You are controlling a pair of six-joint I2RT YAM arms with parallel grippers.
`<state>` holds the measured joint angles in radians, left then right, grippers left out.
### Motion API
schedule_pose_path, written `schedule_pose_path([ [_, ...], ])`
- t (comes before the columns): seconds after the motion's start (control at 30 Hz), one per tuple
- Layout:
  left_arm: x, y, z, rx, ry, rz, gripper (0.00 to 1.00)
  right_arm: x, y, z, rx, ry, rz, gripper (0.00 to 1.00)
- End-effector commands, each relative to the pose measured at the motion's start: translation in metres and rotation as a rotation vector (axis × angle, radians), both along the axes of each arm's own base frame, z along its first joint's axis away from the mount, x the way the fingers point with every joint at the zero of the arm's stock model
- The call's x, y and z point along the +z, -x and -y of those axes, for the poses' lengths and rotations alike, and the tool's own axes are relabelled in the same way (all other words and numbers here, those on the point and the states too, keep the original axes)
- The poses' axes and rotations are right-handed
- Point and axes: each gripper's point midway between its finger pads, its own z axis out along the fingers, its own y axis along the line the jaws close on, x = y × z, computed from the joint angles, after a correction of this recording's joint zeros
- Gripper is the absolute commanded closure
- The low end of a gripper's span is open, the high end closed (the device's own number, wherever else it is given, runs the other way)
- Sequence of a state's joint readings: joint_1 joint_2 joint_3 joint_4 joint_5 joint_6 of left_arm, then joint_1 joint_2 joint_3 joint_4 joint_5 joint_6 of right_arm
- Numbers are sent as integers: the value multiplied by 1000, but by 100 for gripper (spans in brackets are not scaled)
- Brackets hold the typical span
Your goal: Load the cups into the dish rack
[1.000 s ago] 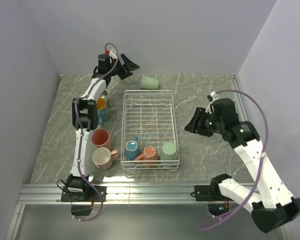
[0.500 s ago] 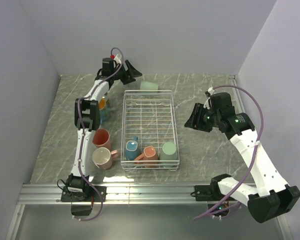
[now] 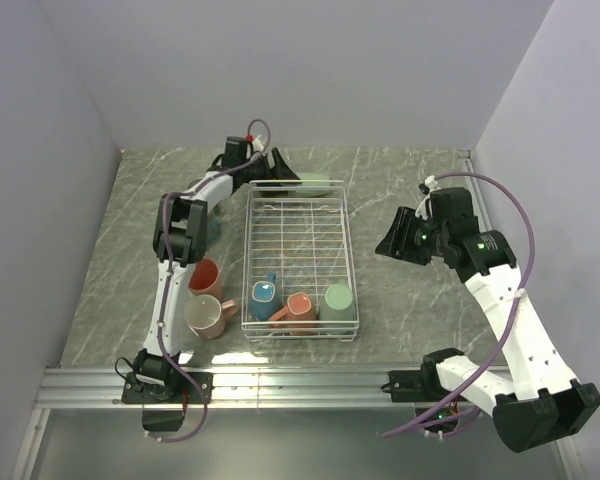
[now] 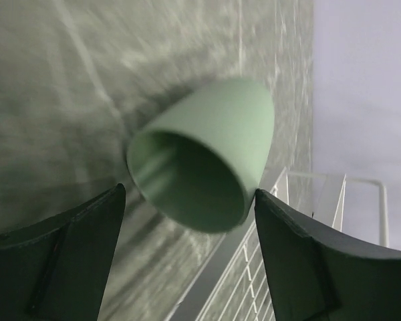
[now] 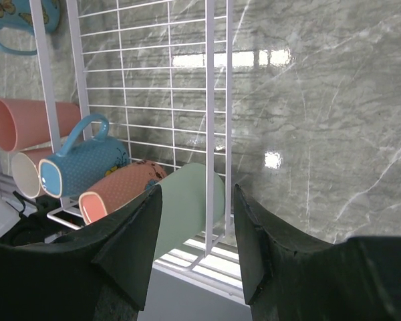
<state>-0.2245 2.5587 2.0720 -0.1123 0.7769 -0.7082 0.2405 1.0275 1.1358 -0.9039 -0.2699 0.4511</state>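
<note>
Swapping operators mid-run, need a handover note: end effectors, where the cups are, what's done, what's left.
Left end effector: open, fingers either side of the tipped mint cup, which lies on its side just beyond the far end of the dish rack; not gripped yet.
Right end effector: open, empty, hovering right of the rack.
Done: teal mug, salmon mug and racked mint cup sit at the rack's near end.
Left: the tipped mint cup, plus at least the pink mug and cream mug on the table left of the rack.

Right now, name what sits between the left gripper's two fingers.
The left wrist view shows a mint green cup on its side, mouth toward the camera, between the left gripper's fingers.
</note>
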Motion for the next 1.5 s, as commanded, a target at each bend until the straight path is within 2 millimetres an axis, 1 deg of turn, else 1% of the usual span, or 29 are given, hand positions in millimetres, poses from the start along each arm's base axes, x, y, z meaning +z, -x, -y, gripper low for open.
schedule_pose_path([
  [0.0, 30, 13, 21, -69, 26, 67, 18, 6, 2, 2, 17, -2, 47, 46],
  [0.03, 32, 12, 20, -63, 24, 69, 18, 5, 3, 3, 16, -2, 46, 46],
  [0.2, 56, 1, 17, -38, 70, 107, 18, 2, 8, 5, 24, 3, 47, 46],
  [0.3, 63, -1, 18, -31, 93, 105, 18, 1, 11, 7, 26, 4, 51, 46],
  [0.43, 77, -2, 24, -34, 150, 151, 19, 1, 13, 9, 35, 15, 58, 46],
  [0.5, 79, -1, 27, -41, 162, 155, 19, -1, 15, 10, 37, 20, 54, 46],
  [0.53, 82, -1, 32, -50, 167, 167, 18, -1, 15, 10, 40, 24, 57, 46],
  [0.57, 80, -1, 34, -55, 164, 171, 19, -1, 16, 11, 41, 27, 53, 46],
  [0.63, 88, -3, 40, -60, 164, 200, 17, -2, 17, 11, 48, 33, 57, 46],
  [0.67, 87, -5, 43, -62, 170, 208, 17, -2, 18, 12, 48, 36, 55, 46],
  [0.7, 93, -6, 47, -69, 179, 227, 17, -2, 18, 12, 51, 41, 56, 46],
  [0.73, 95, -7, 49, -73, 185, 234, 17, -2, 18, 13, 49, 42, 56, 46],
  [0.77, 90, -10, 51, -70, 190, 228, 16, -3, 18, 13, 50, 46, 55, 46],
  [0.8, 98, -12, 55, -76, 200, 253, 16, -3, 18, 14, 53, 49, 55, 46],
  [0.83, 99, -15, 56, -72, 205, 259, 16, -3, 18, 14, 54, 50, 54, 46],
  [0.87, 93, -17, 58, -70, 205, 251, 16, -4, 18, 14, 55, 51, 53, 46],
  [0.9, 101, -19, 59, -70, 214, 275, 16, -3, 17, 14, 55, 53, 55, 46],
  [0.93, 101, -20, 60, -68, 216, 277, 16, -3, 17, 14, 56, 56, 55, 46],
  [1.0, 104, -27, 56, -39, 196, 305, 15, -3, 18, 15, 56, 58, 56, 46],
  [1.13, 109, -37, 53, 7, 182, 354, 8, -4, 17, 15, 52, 62, 57, 46],
  [1.17, 99, -38, 55, 8, 194, 326, 8, -5, 16, 16, 50, 62, 53, 46],
  [1.2, 105, -40, 57, -3, 213, 337, 8, -5, 16, 15, 51, 62, 52, 46],
  [1.23, 102, -41, 59, -7, 225, 330, 8, -5, 16, 15, 51, 61, 53, 46],
  [1.27, 94, -42, 61, -3, 238, 305, 8, -4, 14, 15, 49, 61, 55, 46],
  [1.33, 95, -41, 63, -7, 256, 303, 8, -2, 11, 15, 47, 61, 61, 46],
  [1.37, 100, -40, 64, -6, 253, 313, 8, 1, 9, 14, 46, 58, 71, 46],
  [1.4, 95, -38, 64, -3, 241, 305, 7, 2, 4, 14, 43, 62, 74, 46],
  [1.43, 95, -37, 65, -2, 234, 303, 7, 4, 0, 14, 39, 62, 78, 46],
  [1.47, 94, -35, 64, -6, 221, 293, 7, 13, -6, 14, 35, 61, 101, 46],
])
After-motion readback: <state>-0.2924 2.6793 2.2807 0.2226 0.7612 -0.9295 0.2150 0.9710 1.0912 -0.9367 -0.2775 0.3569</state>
